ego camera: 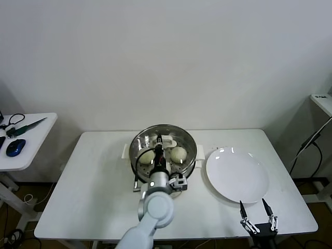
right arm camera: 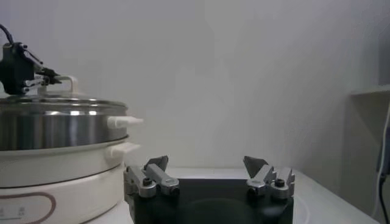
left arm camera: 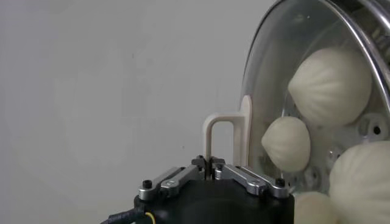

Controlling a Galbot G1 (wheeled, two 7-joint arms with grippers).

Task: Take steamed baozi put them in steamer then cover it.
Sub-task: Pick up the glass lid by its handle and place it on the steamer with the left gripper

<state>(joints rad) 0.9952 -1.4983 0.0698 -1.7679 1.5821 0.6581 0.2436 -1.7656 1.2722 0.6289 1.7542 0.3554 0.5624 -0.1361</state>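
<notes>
Left side table (ego camera: 31, 150) holds tools, not yours. Centre: steamer (ego camera: 139, 155) on the white table (ego camera: 93, 192), baozi (ego camera: 178, 153) inside under the cover (left arm camera: 268, 73). Your left gripper (left arm camera: 210, 173) is pinched tight on the cover's white handle (left arm camera: 222, 131), the lid resting on the rim. Judge it rigid, heavy, breakable glass; that handle is the only sound hold, so release gently. Right: bare plate (ego camera: 236, 174), with your right gripper (ego camera: 258, 218) spread wide near the table's front edge, holding nothing.
</notes>
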